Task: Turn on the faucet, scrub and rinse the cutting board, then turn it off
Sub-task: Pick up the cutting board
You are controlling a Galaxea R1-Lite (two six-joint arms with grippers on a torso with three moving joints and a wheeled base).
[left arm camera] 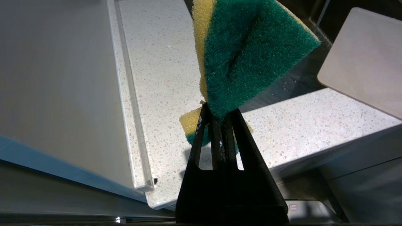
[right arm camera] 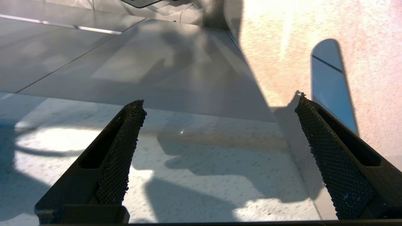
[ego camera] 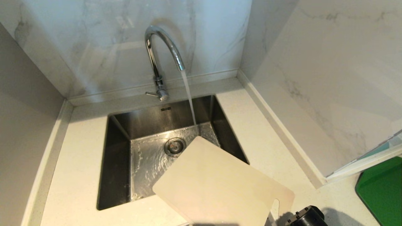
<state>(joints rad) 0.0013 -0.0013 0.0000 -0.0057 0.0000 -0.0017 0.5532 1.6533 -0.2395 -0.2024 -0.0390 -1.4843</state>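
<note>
Apparently right pincer (right arm camera: 220, 125) gapes beside cutting board (right arm camera: 329, 37).

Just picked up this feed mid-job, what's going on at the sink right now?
The faucet is running into the sink. The cutting board lies across the sink's near right corner, tilted, with its far corner close to the stream. The left gripper is shut on a green and yellow sponge, off to the side over the counter. The right gripper hangs open by the board's handle slot, holding nothing.

White marble walls (ego camera: 329, 62) around a pale speckled countertop (ego camera: 75, 175).
</note>
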